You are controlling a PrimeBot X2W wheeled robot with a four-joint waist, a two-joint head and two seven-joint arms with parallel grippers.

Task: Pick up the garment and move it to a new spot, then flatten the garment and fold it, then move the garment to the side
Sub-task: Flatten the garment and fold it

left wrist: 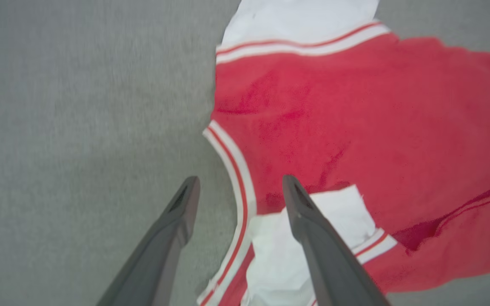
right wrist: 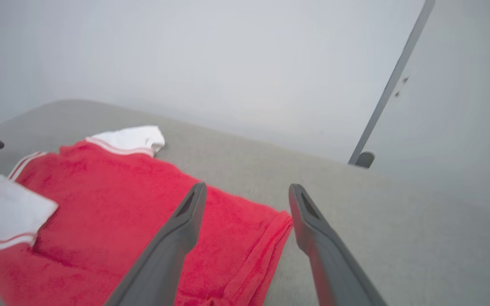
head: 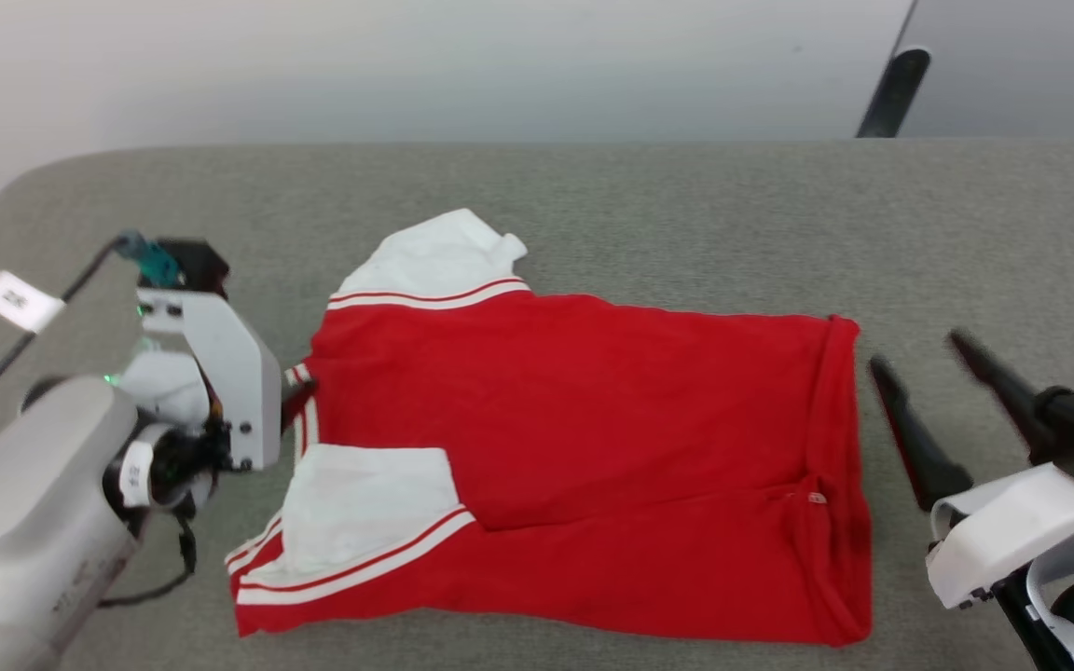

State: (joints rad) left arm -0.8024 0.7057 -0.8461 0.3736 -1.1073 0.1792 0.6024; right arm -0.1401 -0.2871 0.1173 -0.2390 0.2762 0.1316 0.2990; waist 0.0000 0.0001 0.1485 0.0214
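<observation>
A: Head view?
B: Shirt (head: 574, 447) lies flat on table (head: 686, 214), one side folded in. R gripper (head: 917, 349) beside hem, jaws apart, prob. ready for next fold.
A: L wrist?
B: L gripper (left wrist: 240, 180) jaws apart, straddling collar trim.
A: R wrist?
B: Jaws apart above hem. No text legible.

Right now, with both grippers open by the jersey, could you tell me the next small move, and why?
Probably move the left gripper to the far white sleeve to grasp it: that sleeve is still unfolded, while the open right gripper sits beside the hem of the garment, off the cloth.
</observation>
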